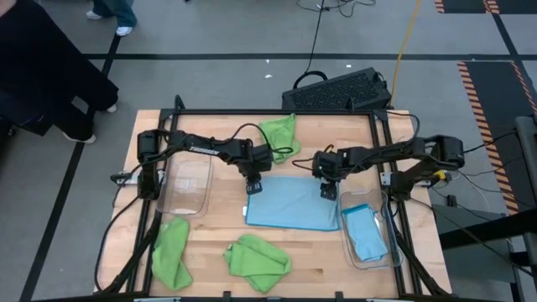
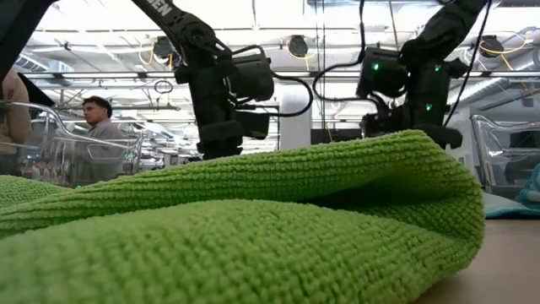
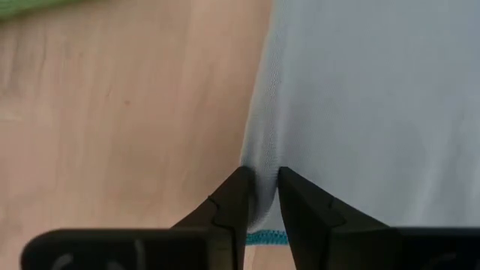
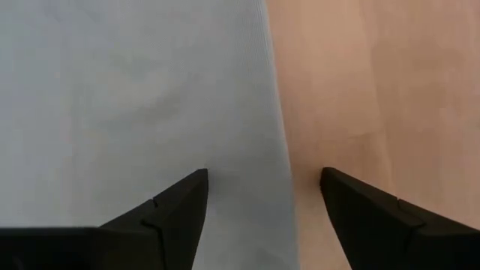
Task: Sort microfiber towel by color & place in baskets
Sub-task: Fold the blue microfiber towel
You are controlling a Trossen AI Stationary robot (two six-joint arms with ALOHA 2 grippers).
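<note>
Handling: blue towel (image 1: pixel 289 204) looks soft, light and limp; my read is to take it at the edge or a corner, since it will drape and sag.
High view: towel lies flat between the empty left basket (image 1: pixel 186 185) and the right basket (image 1: pixel 366 235), which holds blue cloth. Left gripper (image 1: pixel 254 185) sits on the towel's left corner, right gripper (image 1: pixel 328 190) on its right edge.
Low view: green towel (image 2: pixel 253 219) fills the foreground and hides both grips.
Left wrist: fingers (image 3: pixel 229 206) nearly closed, pinching a fold of towel edge.
Right wrist: fingers (image 4: pixel 176 206) spread wide, straddling the towel edge, gripping nothing.
</note>
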